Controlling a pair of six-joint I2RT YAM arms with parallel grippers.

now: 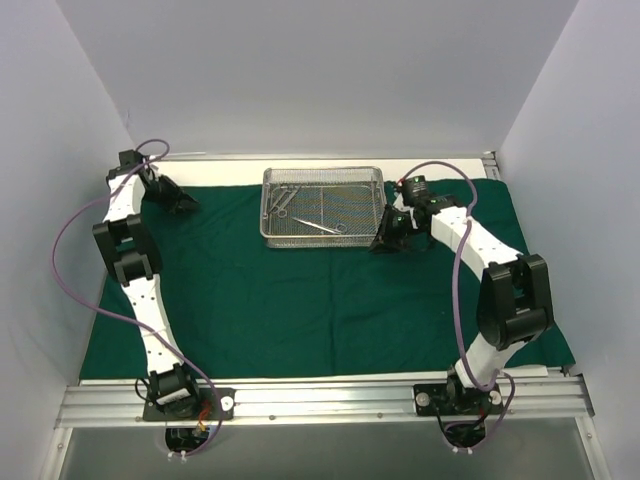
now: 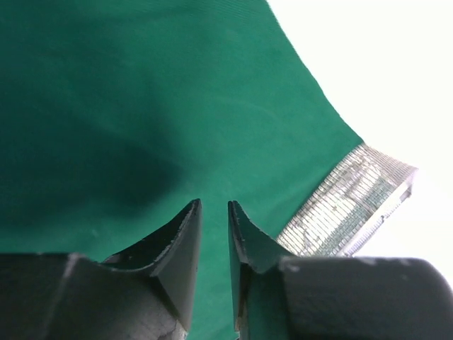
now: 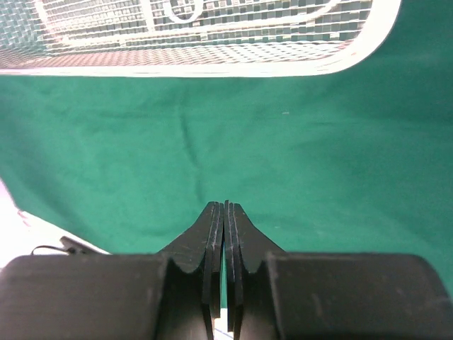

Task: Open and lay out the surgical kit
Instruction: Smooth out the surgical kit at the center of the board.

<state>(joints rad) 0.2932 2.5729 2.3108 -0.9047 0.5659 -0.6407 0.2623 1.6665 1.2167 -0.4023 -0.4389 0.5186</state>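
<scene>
Surgical kit lies opened out. Your left fingers (image 2: 185, 234) stand a narrow gap apart with nothing between them, low over the green drape (image 2: 106, 106) near its far left corner. Your right fingers (image 3: 212, 234) are pressed together and empty, over the drape just beside the right end of the wire-mesh tray (image 1: 322, 243). That tray sits on the drape toward the far middle of the surface (image 1: 350, 378), with slim steel instruments (image 1: 322, 226) lying inside it.
</scene>
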